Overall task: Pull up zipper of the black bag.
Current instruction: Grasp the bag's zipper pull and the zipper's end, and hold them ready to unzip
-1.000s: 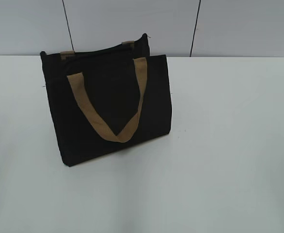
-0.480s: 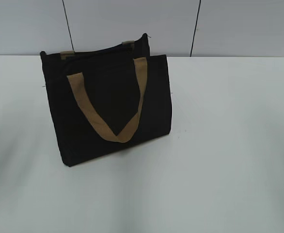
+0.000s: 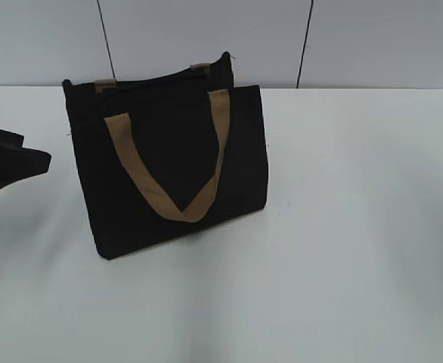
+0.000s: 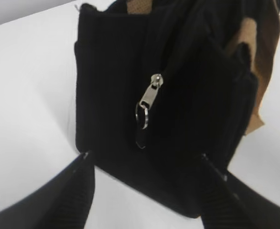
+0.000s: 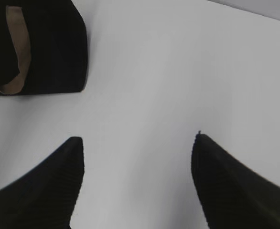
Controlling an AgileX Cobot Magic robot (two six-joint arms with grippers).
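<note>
Our left claw (image 4: 142,164) hangs apart at the frame bottom, lined up on the zipper (image 4: 147,106) pull, which dangles mid-frame on the bag (image 3: 168,162) end. Our right claw (image 5: 137,179), also apart, moves over bare table (image 5: 178,71); the bag sits upper left.

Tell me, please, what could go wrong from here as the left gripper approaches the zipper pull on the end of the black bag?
1. The silver pull tab is small and dangles loosely against the black bag, so the open left gripper might close on fabric instead.
2. The bag stands unsupported on the table, with the right gripper open and away from it; a pull could probably tip or drag it.
3. A tan handle hangs loose nearby and might snag.
</note>
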